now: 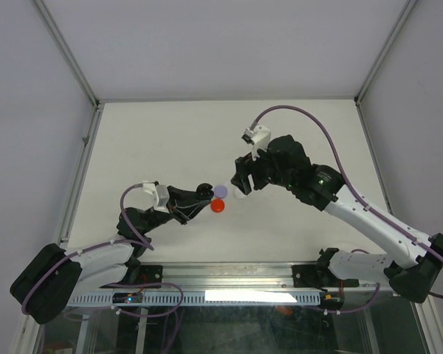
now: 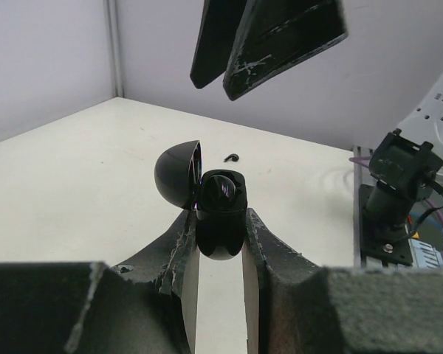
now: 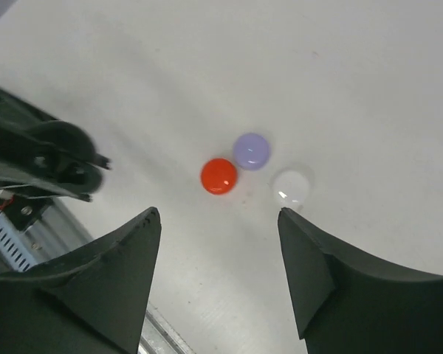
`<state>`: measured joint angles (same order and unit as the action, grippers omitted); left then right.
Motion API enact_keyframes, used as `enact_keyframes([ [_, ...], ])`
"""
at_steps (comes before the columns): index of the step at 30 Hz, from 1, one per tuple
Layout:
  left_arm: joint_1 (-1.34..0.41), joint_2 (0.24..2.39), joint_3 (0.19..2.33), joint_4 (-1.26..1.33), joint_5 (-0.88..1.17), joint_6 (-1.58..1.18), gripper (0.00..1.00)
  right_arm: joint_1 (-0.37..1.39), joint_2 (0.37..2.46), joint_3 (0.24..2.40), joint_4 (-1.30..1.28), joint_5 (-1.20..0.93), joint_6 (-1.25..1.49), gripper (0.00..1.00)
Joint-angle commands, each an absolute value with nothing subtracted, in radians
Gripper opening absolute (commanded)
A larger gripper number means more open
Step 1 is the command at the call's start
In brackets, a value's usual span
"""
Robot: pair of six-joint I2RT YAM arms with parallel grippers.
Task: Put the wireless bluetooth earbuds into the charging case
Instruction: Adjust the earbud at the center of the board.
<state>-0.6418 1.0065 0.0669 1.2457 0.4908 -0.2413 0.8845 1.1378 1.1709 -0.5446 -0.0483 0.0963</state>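
Gripping the open case (image 2: 221,195) in the left pincer (image 2: 220,225), with the right pincer (image 3: 218,215) spread wide, probably fetching the earbud (image 2: 232,156) next.

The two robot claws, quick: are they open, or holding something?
Left gripper: shut on the glossy black rounded charging case.
Right gripper: open, holding nothing.
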Motion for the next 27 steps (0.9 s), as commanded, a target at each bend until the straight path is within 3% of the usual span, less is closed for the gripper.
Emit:
enact_keyframes([
  [1,-0.646,0.948,0.045,1.205,0.37,-0.184,0.01,0.765,1.088,1.14,-0.612,0.07,0.18,0.68],
  [18,-0.646,0.882,0.015,1.146,0.313,-0.214,0.02,0.156,1.232,0.962,-0.614,0.131,0.292,0.69],
  [27,-0.645,0.889,0.011,1.128,0.307,-0.225,0.02,0.001,1.33,0.929,-0.583,0.253,0.49,0.7],
])
